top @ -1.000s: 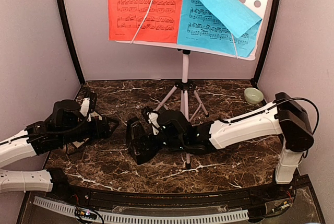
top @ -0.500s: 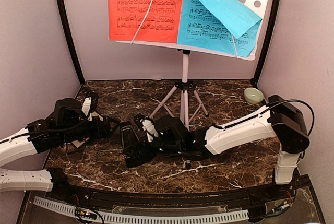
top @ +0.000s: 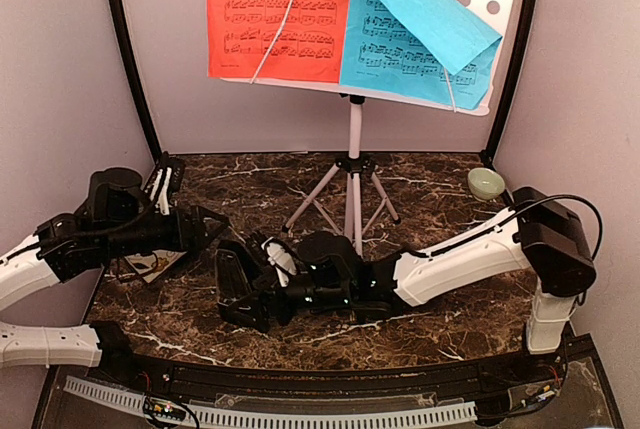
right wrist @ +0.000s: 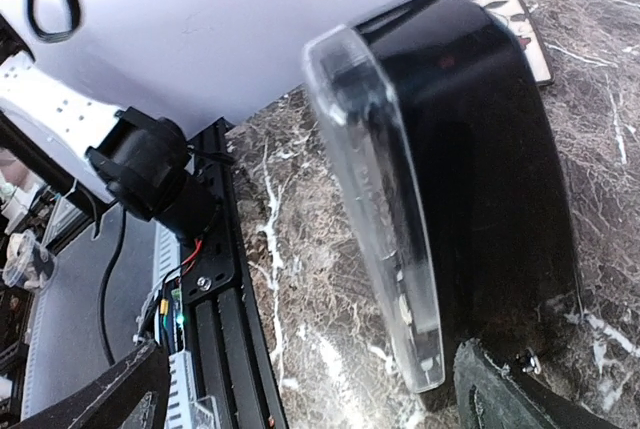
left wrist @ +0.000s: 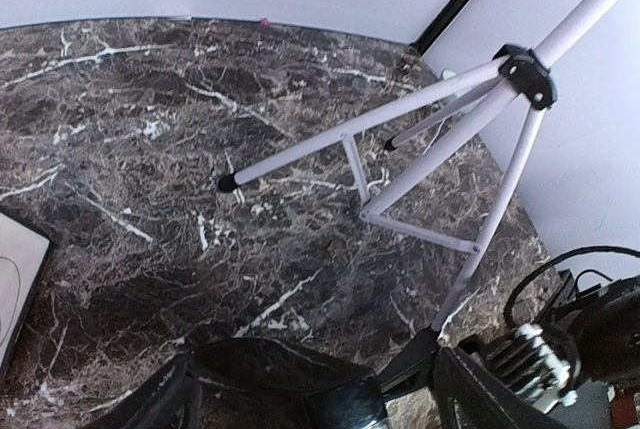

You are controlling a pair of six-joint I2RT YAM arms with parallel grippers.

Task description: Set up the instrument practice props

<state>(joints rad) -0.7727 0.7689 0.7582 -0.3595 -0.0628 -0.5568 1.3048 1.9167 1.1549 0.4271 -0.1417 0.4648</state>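
The marble table (top: 440, 319) carries everything. At the back centre stands the white perforated music stand (top: 354, 134), its tripod legs spread. On its desk, the red music sheet (top: 250, 9) is on the left and the blue music sheet (top: 400, 54) on the right. The blue sheet's upper part is folded down over itself.

The right arm reaches low across the front of the table, past the tripod, towards the left. In its wrist view the right gripper (right wrist: 308, 369) has its jaws spread. One finger touches the base end of the black metronome (right wrist: 470, 169) and the other is well apart from it, so nothing is clamped. The metronome is left of centre near the front edge, directly ahead of this gripper. Its long axis runs upward, across the line of reach and its clear cover faces the front rail. It is roughly upright.

The left gripper (top: 215, 232) is spread and empty, near the metronome and just behind it. The right gripper is closer, so seating the metronome likely falls to it.

A patterned tile (right wrist: 512, 29) lies beyond the metronome. The pale green bowl (top: 486, 183) is well apart at the right rear.
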